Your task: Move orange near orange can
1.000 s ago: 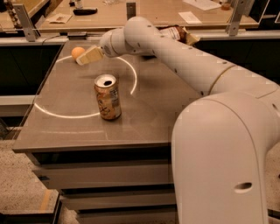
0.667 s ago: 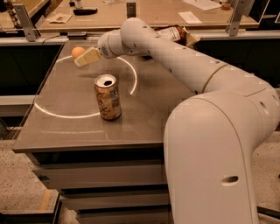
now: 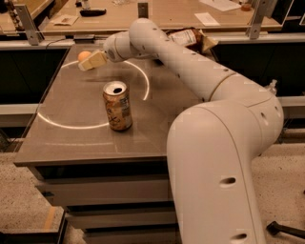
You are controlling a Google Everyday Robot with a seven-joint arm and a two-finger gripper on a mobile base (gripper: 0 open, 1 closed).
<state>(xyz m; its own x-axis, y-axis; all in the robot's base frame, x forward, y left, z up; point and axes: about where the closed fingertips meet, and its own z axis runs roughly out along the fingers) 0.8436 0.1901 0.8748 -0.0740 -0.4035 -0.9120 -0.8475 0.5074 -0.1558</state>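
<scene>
The orange [image 3: 83, 55] is at the far left of the grey table [image 3: 71, 138], partly hidden behind the tip of my gripper [image 3: 89, 61]. The gripper reaches in from the right and sits right at the orange, low over the table. The orange can [image 3: 117, 106] stands upright near the table's middle, nearer the front than the orange and well over a can's height away from it. Its silver top with the dark hole faces up.
A crinkled brown-and-white snack bag [image 3: 188, 37] lies at the table's far edge, behind my arm [image 3: 190, 71]. A pale ring of light [image 3: 143, 81] marks the tabletop. A wooden bench [image 3: 157, 12] with papers runs behind the table.
The gripper stays at the orange in the far left corner. The arm's near body has swung slightly to the left. The can has not moved.
</scene>
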